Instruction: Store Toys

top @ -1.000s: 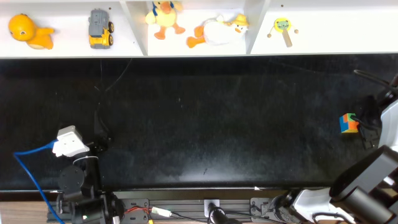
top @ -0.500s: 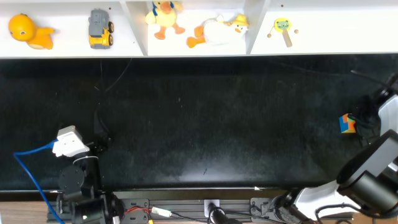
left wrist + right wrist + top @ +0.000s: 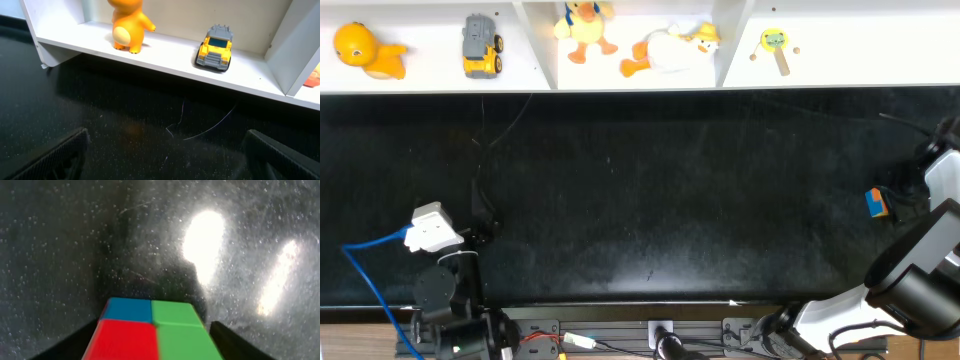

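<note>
The left gripper is staying parked low over the counter at the left, facing the shelf, its jaws spread wide and holding nothing. At the far right, the right gripper is settling onto the cube. Over the last second the arm is coming down a little, and the cube is staying in about the same spot, partly hidden behind the wrist. The jaws are flanking it on both sides and are still closing on it. I am taking this as the grasp closing, with the carry to the shelf not yet begun. Being equal-sided, the cube is offering no long axis. It is sitting square between the jaws, its red and green faces turning up towards the wrist camera.
</note>
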`<state>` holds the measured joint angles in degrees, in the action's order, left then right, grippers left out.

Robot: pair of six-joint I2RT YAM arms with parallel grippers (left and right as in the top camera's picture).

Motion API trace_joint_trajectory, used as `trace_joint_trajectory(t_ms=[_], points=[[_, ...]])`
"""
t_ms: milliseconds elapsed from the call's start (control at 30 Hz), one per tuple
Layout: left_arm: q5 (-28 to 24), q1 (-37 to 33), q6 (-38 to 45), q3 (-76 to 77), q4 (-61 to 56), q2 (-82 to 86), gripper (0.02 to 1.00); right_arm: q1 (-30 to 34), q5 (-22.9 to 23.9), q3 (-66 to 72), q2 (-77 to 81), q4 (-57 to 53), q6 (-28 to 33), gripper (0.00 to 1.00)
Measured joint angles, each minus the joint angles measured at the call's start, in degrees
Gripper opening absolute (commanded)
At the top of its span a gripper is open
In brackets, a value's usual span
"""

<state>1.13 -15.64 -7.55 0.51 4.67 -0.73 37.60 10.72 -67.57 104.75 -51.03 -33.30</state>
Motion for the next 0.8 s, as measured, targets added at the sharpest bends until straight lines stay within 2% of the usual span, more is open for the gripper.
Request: trace_joint_trajectory(t_ms=[167,367,467,567,800], points=[[0.0,0.0,0.0,0.0,0.0,0.0,0.996,-0.1,0.0,0.0,0.0,0.0,-0.1,0.581],[0.0,0.0,0.0,0.0,0.0,0.0,0.998,-0.1,-0.1,0.0,0.0,0.0,0.2,0.575],[0.0,0.0,0.0,0.0,0.0,0.0,0.998,-0.1,-0.8,-0.2,0.0,-1.1,1.2,0.529],[0.0,0.0,0.0,0.0,0.0,0.0,0.998,-0.1,-1.6,-1.4,0.0,-4.8,2.3,0.439],[0.0,0.0,0.0,0.0,0.0,0.0,0.996,-0.1,-2.3,-11.0,-0.1,-13.7,5.2,0.071]])
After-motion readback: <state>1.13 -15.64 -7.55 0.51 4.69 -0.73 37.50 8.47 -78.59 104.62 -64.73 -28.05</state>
